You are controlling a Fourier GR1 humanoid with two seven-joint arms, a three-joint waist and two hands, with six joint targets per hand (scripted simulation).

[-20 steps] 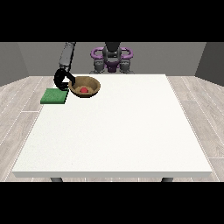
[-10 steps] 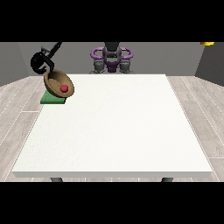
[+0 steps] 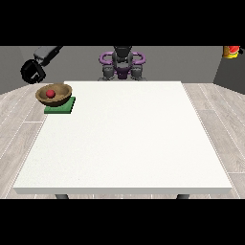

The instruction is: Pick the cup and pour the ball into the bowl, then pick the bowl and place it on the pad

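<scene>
Item 1: wooden bowl (image 3: 54,94), brown, resting on the green pad (image 3: 61,106), overhanging the pad toward the table's edge at the view's left
Item 2: red ball (image 3: 50,93), lying inside the bowl
Item 3: green pad, flat, at the far corner of the white table (image 3: 124,139) at the view's left
Item 4: hand at the view's left (image 3: 32,72), black, raised above and beyond the bowl, apart from it; fingers look curled, holding nothing
Item 5: cup, red and yellow (image 3: 231,51), off the table at the view's upper right edge, partly cut off
</scene>
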